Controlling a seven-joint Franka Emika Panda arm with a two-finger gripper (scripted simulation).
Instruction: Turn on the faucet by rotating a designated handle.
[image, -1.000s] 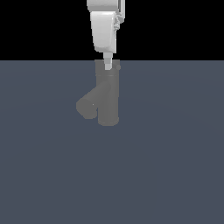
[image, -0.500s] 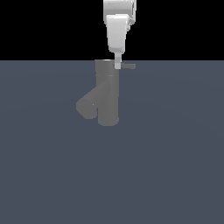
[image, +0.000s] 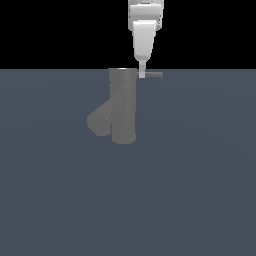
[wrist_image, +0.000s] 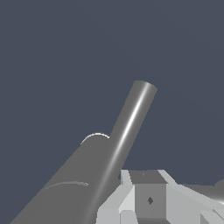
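This is a simulated scene, not a real room. Around the faucet (image: 122, 107) is only a flat grey counter (image: 200, 190). Behind it is plain black.

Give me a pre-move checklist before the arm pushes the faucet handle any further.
1. Gripper at handle height, beside the faucet top: ok.
2. Fingertip touching the handle: seems so in the exterior view; cannot tell for certain.
3. Handle's free end unobstructed, pointing to the exterior view's right: ok.
4. Gripper clear of the faucet body: narrow gap, cannot tell.
5. Gripper open or shut: cannot tell.
6. Spout away from the gripper, on the exterior view's left: ok.
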